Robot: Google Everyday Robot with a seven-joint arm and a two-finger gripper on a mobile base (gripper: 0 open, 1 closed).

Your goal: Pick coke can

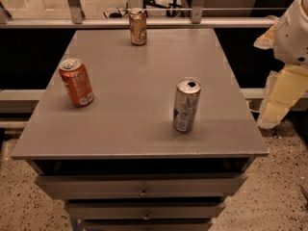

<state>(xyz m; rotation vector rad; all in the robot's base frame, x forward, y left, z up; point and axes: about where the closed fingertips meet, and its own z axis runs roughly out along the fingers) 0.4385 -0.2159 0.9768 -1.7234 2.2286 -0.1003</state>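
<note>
The coke can (76, 82), red-orange with a silver top and a small white label patch near its base, stands upright at the left side of the grey table (134, 124). My gripper (278, 102) hangs off the table's right edge, pointing down and holding nothing, far to the right of the coke can.
A slim silver-blue can (186, 105) stands right of the table's middle. A gold-brown can (138, 27) stands at the far edge. Drawers (142, 186) sit below the tabletop. A railing (144, 22) runs behind the table. The floor is speckled.
</note>
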